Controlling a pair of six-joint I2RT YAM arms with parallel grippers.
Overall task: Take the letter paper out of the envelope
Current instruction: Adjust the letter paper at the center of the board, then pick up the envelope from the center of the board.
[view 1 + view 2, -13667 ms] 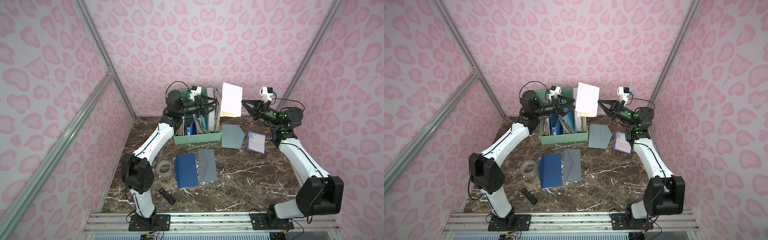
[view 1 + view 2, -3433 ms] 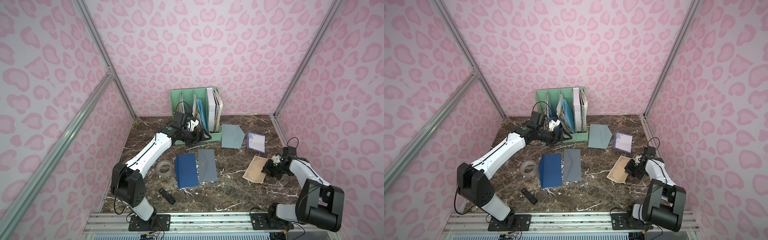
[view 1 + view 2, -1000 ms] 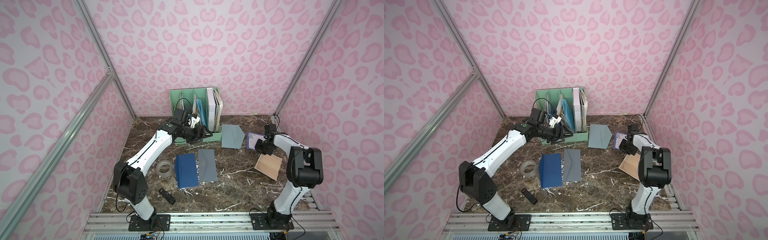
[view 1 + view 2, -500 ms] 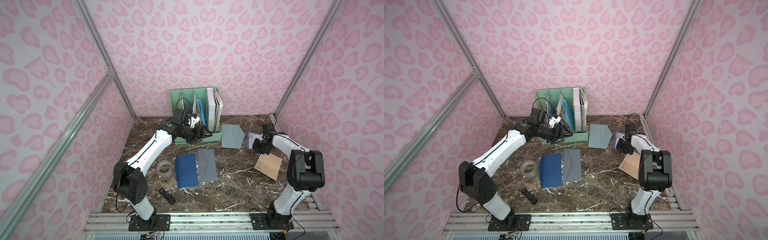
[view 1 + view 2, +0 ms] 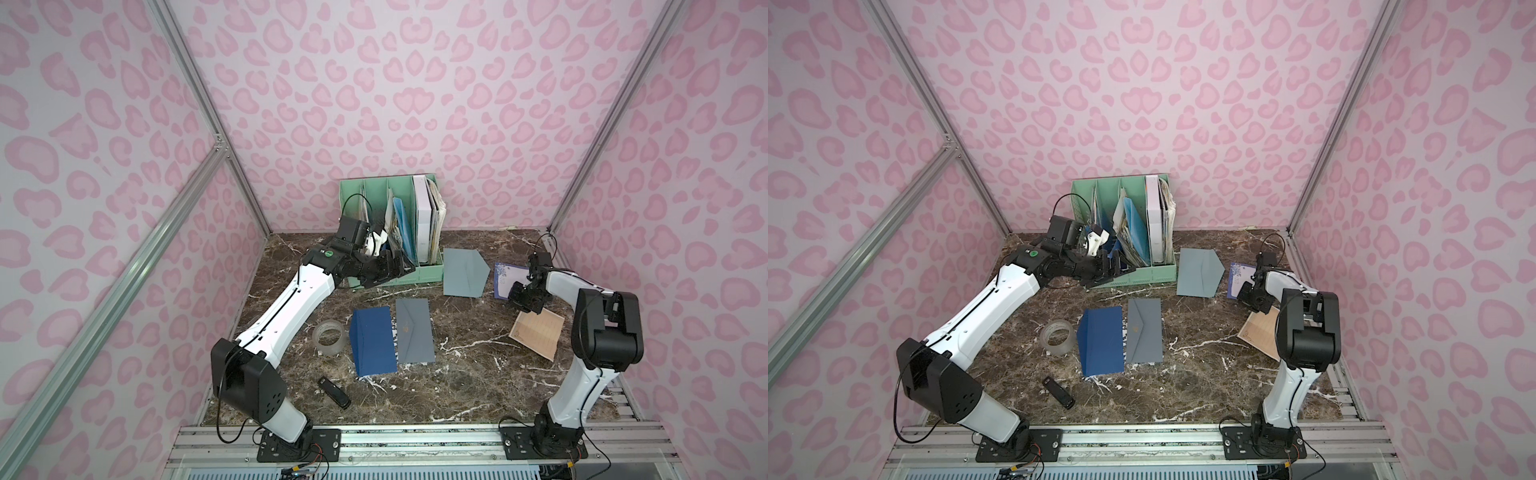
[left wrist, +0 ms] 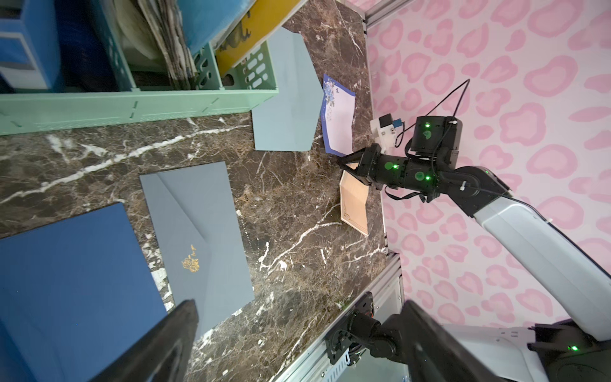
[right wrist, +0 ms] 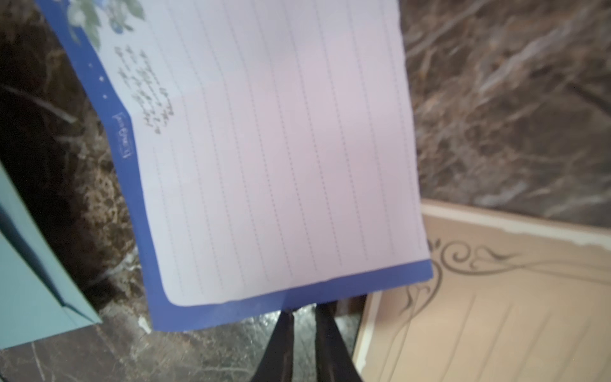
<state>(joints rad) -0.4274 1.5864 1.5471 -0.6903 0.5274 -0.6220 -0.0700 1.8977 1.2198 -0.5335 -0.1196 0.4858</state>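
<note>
Two sheets are out on the brown marble counter (image 5: 465, 374) by its right edge, and the right gripper (image 7: 305, 312) sits between them, fingers all but together, just a sliver of gap, nothing pinched in it. Its tips point at the near edge of the white lined letter paper with the blue border (image 7: 281, 165), right up against that border. Touching or just short, I can't tell. That paper lies toward the far right corner, just beside the pale grey-blue envelope with its flap open (image 5: 461, 274). On the gripper's other side, nearer the front, the tan ornamented letter paper (image 5: 538, 334) lies along the right edge. Over at the far edge the left gripper (image 6: 297, 311) hangs wide open and empty in front of the mint-green plastic file organizer (image 5: 428, 275). Mid-counter, a dark blue envelope (image 5: 372, 343) and a grey envelope with a gold emblem (image 5: 413, 330) lie side by side.

Hard to read: in both top views the right arm covers part of the tan sheet, and the gripper hides the blue-bordered sheet's near corner. In the right wrist view that corner overlaps the tan sheet; resting on it or raised, unclear. The print on the paper is blurred, and the open envelope is cut off at the frame edge
</note>
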